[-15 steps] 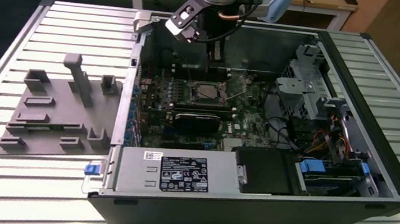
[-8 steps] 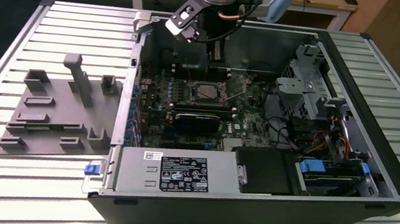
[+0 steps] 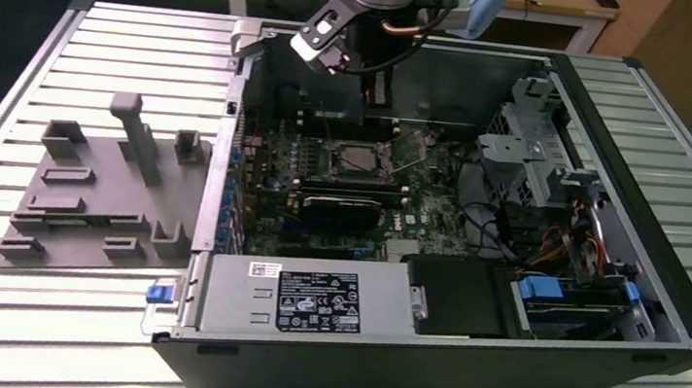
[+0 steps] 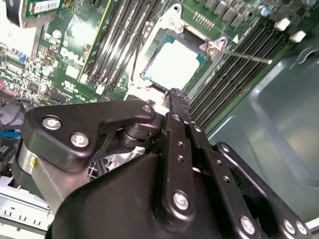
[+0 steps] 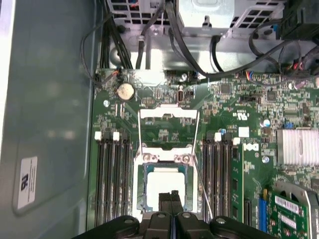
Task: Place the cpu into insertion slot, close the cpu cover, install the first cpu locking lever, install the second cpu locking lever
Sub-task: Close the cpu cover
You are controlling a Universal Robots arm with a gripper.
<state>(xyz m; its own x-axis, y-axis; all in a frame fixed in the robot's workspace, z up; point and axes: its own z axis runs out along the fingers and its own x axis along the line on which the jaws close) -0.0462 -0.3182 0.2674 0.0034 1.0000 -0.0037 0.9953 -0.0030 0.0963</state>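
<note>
Claw (image 5: pixel 171 195) pinched together over seated cpu (image 5: pixel 160 185); cpu cover (image 5: pixel 168 113) open

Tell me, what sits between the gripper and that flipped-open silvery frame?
In the first wrist view, the cpu lies between the gripper and the open cpu cover.

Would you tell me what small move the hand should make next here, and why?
Probably move the hand from over the cpu toward the cpu cover: in the first wrist view the chip already sits in its socket, while the cover is swung back, open, beyond its hinge.
</note>
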